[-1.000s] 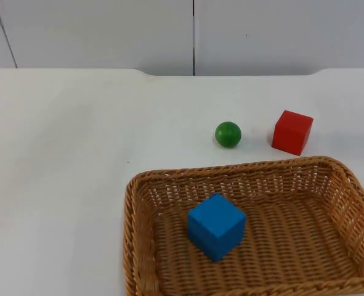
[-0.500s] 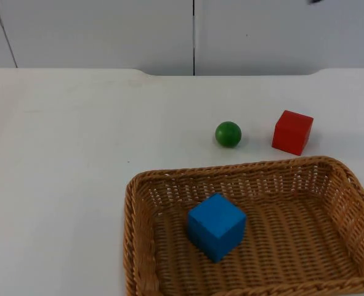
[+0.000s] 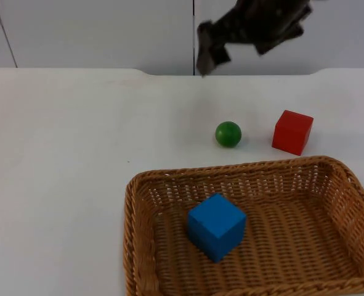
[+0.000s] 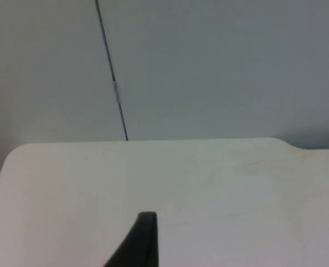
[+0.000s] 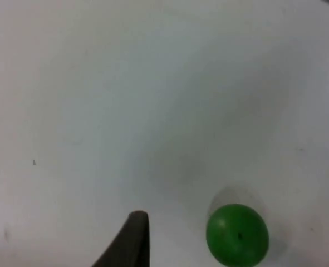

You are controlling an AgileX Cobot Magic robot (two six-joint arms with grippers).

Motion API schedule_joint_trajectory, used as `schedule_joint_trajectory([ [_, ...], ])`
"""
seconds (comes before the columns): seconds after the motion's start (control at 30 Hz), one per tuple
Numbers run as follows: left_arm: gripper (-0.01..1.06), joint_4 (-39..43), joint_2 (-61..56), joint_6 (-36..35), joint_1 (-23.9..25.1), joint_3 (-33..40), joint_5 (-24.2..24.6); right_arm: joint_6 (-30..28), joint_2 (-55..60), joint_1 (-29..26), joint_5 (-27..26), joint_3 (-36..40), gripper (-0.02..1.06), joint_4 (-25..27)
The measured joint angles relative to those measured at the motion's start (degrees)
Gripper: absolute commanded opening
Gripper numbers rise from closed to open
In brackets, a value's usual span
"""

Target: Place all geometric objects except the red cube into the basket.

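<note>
Top cam: fixed, high, looks down and fwd over the table (image 3: 77,154) to the grey wall (image 3: 95,31); takes in the basket (image 3: 132,203) nearest the lens, the green ball (image 3: 228,134) further back, and the right gripper (image 3: 207,54) near the wall.

Left wrist cam: low, faces along the table to the wall (image 4: 209,67), w/ the table's far edge in sight.

Right wrist cam: steep down-look at the table, closer in. Shares the green ball (image 5: 237,235) w/ top cam.
</note>
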Motion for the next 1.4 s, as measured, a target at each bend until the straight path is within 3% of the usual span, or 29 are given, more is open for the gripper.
schedule_joint_trajectory([
  [0.1, 1.04, 0.00, 0.00, 0.00, 0.00, 0.00, 0.00, 0.00, 5.69, 0.00, 3.78, -4.44, 1.05, 0.32],
  [0.3, 1.04, 0.00, 0.00, 0.00, 0.00, 0.00, 0.00, 0.00, 10.16, 0.00, 4.99, -5.86, 1.05, 1.16],
  [0.83, 1.04, 1.93, 0.11, 0.00, 0.00, 0.00, 1.17, -0.75, 15.37, -0.97, -0.95, -5.86, 1.05, 0.25],
  [1.4, 1.04, 2.34, 0.11, 0.00, 0.00, 0.00, 1.39, -0.84, 15.50, -0.97, -1.21, -5.86, 1.05, 0.25],
])
